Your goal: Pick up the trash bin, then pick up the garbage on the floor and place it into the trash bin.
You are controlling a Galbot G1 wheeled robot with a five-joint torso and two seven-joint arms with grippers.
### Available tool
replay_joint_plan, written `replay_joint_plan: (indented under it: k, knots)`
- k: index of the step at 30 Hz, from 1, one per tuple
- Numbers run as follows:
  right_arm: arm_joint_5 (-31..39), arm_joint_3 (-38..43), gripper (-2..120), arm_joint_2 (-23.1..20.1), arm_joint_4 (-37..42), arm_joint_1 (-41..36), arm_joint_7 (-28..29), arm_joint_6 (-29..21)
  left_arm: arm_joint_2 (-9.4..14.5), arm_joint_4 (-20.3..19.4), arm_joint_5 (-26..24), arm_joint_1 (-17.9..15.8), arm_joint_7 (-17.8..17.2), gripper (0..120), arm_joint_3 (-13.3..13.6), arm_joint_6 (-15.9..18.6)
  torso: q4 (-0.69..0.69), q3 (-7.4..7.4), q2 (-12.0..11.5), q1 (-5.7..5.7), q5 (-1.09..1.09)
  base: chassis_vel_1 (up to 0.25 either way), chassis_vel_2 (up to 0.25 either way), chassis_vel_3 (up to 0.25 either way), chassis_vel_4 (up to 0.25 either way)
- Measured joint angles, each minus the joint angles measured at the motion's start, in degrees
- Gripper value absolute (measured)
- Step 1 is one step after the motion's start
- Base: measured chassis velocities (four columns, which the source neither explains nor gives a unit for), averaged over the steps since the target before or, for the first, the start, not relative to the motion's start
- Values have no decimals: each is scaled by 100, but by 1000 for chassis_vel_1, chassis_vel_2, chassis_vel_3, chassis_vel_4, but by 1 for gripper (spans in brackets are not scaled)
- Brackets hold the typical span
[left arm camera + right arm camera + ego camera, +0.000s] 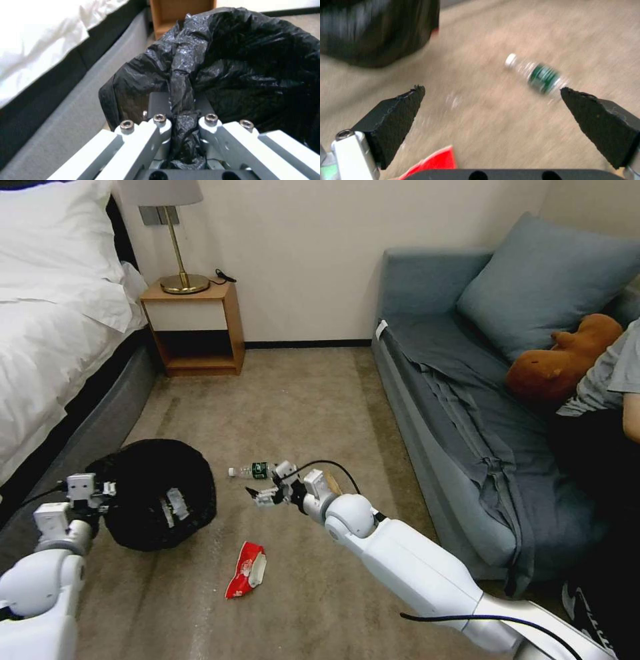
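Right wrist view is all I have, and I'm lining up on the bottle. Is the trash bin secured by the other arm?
Observer: Yes. The left gripper is shut on a fold of the black bag at the rim of the trash bin.
Operator: Where is it relative to the robot?
Observer: On the robot's left, beside the bed.
Operator: A red corner shows at my edge. What is it?
Observer: A red-and-white snack packet, lying on the carpet nearer the robot than the right gripper.
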Motion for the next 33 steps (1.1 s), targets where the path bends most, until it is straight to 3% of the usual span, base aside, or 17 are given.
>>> replay_joint_plan:
  k: [6,19,33]
  knots:
    - [-536,-127,100,496,-843,-250,-302,228,192,89,-250,-59,-27,4,-101,-10,1,0,0,0,0,0,0,0,0]
    - [-883,-708,100,908,-1623,-180,-582,389,357,51,-469,-48,-125,4,-167,-10,1,0,0,0,1,0,0,0,0]
    - [-1275,-1216,100,1533,-2913,107,-783,844,281,-570,-534,237,-91,4,-159,-3,1,0,0,0,2,0,0,0,0]
